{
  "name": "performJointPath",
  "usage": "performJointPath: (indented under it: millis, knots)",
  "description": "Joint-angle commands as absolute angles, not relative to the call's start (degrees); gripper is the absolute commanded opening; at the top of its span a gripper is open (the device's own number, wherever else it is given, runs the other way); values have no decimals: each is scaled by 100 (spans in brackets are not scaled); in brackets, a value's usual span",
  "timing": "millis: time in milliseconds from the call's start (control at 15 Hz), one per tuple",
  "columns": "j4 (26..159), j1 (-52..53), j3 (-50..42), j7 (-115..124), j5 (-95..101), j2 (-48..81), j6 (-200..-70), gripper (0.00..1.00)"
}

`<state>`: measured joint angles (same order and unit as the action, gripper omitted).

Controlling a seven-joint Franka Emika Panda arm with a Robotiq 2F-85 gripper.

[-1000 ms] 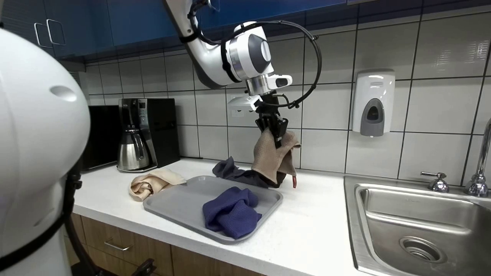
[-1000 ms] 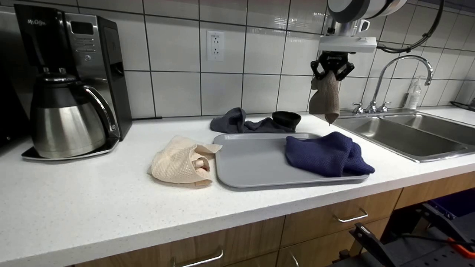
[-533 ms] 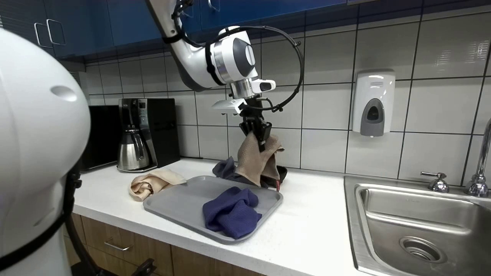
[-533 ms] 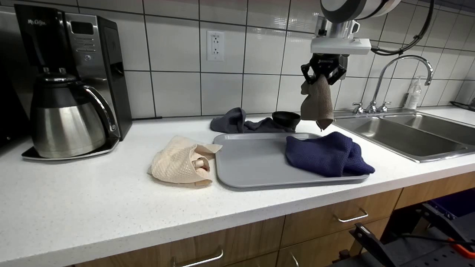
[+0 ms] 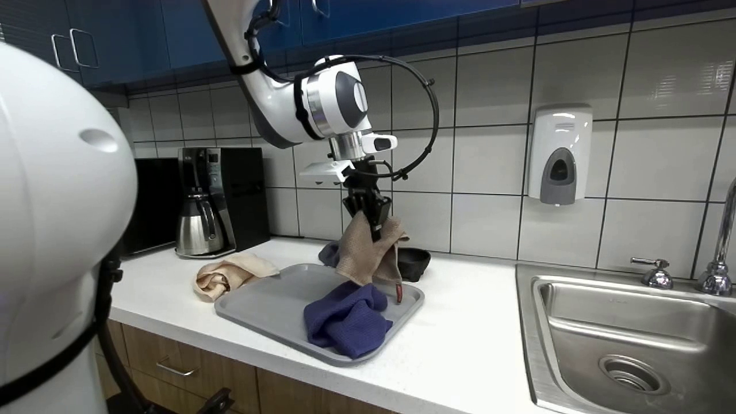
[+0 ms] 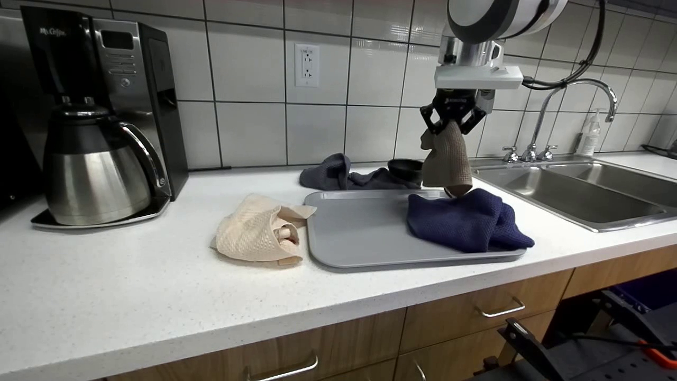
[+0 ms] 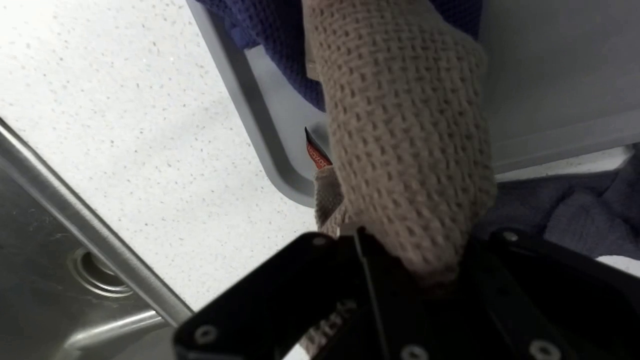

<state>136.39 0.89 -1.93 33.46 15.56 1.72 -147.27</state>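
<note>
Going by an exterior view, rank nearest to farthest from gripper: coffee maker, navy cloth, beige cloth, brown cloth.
From the gripper, in an exterior view:
1. Brown cloth: held, hanging below it.
2. Navy cloth: on the tray, picture right.
3. Beige cloth: picture left of the tray.
4. Coffee maker: far picture left.

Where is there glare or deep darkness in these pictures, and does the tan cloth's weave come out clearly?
In the wrist view, the tan cloth shows its weave plainly, a bit softer near the jaws, themselves nearly black, while the counter is bright; in both exterior views, reflected light glints on the wall tiles; in an exterior view, a bright sheen marks the steel carafe.
</note>
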Motion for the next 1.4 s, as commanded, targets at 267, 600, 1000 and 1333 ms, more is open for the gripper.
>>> performJointPath:
  millis: [267,600,1000,1333]
  knots:
    - [13588,134,-211,3473,1801,450,-14483,3]
    - [13528,206,-270,3577,1993,737,-14390,3]
    - [13471,350,-396,3794,2267,1058,-14362,3]
    - [13439,533,-589,4092,2617,1360,-14304,3]
